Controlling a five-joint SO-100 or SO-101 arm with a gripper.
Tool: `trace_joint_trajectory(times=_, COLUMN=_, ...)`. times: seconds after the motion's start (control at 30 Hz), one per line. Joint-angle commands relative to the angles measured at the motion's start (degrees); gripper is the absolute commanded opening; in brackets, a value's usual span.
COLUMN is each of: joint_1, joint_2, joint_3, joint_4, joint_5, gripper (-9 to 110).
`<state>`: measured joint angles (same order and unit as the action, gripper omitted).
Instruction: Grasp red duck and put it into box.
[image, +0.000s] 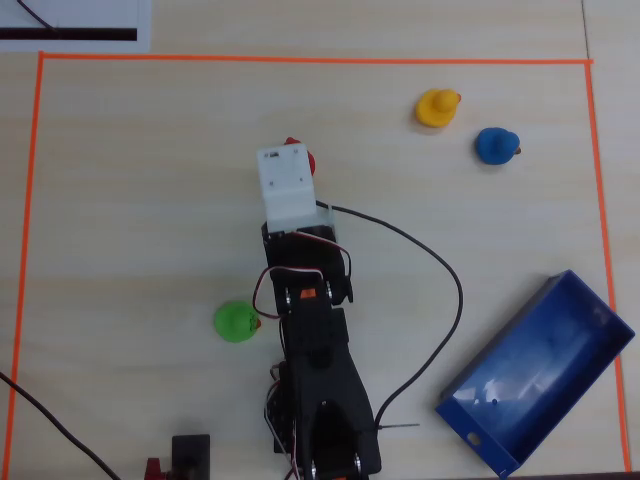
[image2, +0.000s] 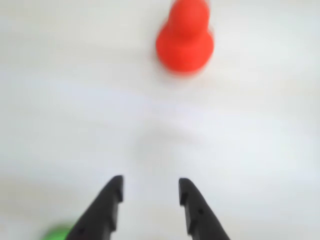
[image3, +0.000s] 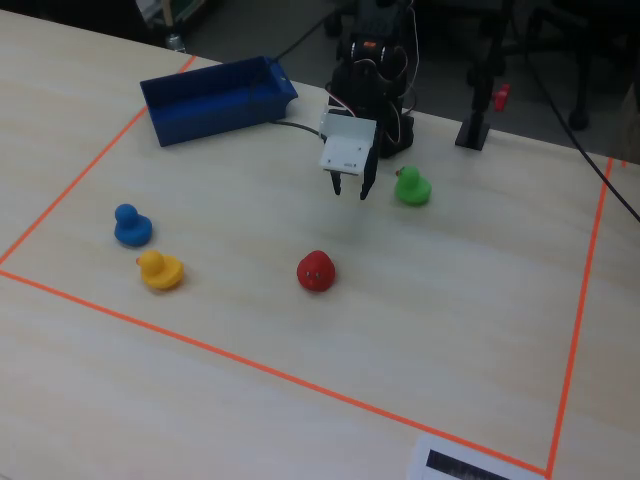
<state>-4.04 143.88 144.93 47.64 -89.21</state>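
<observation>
The red duck (image3: 316, 271) stands on the light wooden table, in front of my gripper (image3: 351, 190). In the wrist view the duck (image2: 185, 42) is ahead at the top, a little right of centre, and my gripper (image2: 150, 181) is open and empty with a clear gap to the duck. In the overhead view the white wrist housing (image: 285, 185) hides the jaws, and only an edge of the duck (image: 311, 160) shows beside it. The blue box (image: 540, 360) lies at an angle at the lower right; in the fixed view it (image3: 210, 100) is at the far left, apart from the arm.
A green duck (image: 236, 321) sits left of the arm, close to it. A yellow duck (image: 437, 108) and a blue duck (image: 496, 146) stand at the upper right. An orange tape line (image: 300, 59) frames the work area. A black cable (image: 455, 290) loops right of the arm.
</observation>
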Motion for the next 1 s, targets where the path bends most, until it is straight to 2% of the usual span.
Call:
trace_joint_trajectory(times=0.0, joint_1=-0.70, joint_2=-10.99, joint_3=-9.40, joint_4=-6.33, joint_5=1.23, gripper=18)
trace_joint_trajectory(times=0.17, joint_1=-0.79, joint_2=-22.76, joint_3=-18.54, joint_4=-13.27, joint_5=1.93, gripper=20)
trace_joint_trajectory(times=0.43, joint_1=0.62, joint_2=-38.85, joint_3=-32.78, joint_4=-15.56, joint_5=2.46, gripper=22)
trace_joint_trajectory(times=0.7, joint_1=3.69, joint_2=-49.31, joint_3=-37.35, joint_4=-22.06, joint_5=1.85, gripper=29)
trace_joint_trajectory(times=0.97, joint_1=6.15, joint_2=-52.91, joint_3=-33.13, joint_4=-27.16, joint_5=-1.93, gripper=34)
